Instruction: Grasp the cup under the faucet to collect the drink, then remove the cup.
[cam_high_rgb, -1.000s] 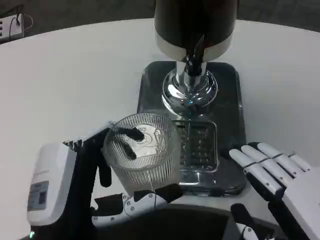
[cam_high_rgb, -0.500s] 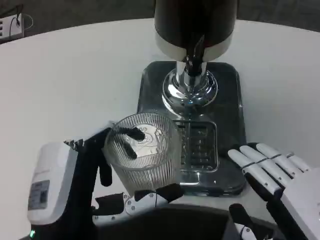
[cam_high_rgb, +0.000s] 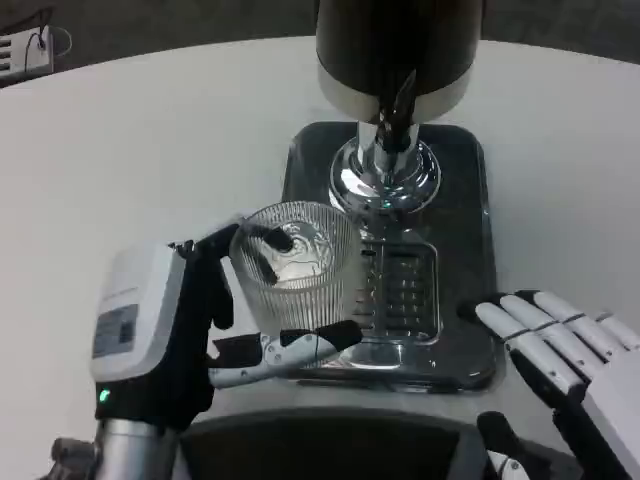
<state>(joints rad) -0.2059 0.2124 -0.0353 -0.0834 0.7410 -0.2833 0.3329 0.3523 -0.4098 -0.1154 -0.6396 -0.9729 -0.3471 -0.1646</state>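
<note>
We see the left hand (cam_high_rgb: 190, 330) wrapped around the cup (cam_high_rgb: 296, 268), a clear ribbed glass. Its fingers (cam_high_rgb: 300, 345) curl across the near lower wall of the glass, and dark fingertips show through and over the far rim. The cup stands upright in that grasp, at the left front edge of the dispenser's dark base tray (cam_high_rgb: 460, 240), overlapping the tray's left side. It sits just left of the drip grate (cam_high_rgb: 402, 292) and to the front left of the faucet (cam_high_rgb: 398, 110), so it is not directly below the spout. We cannot tell whether the cup's bottom rests on the tray or is lifted off it, nor whether there is any drink inside; the glass looks clear.

The dispenser (cam_high_rgb: 398, 50) rises at the top of the view as a dark cylinder on a shiny chrome foot (cam_high_rgb: 385, 178), which stands on the rear of the tray.

The right hand (cam_high_rgb: 560, 350) lies at the lower right with its fingers stretched out and apart, holding nothing. Its fingertips reach the tray's front right corner, near the grate but apart from the cup.

The dispenser sits on the white table (cam_high_rgb: 150, 150). At the top left corner we make out a small pale object with a cable (cam_high_rgb: 25, 50), too small to identify.
</note>
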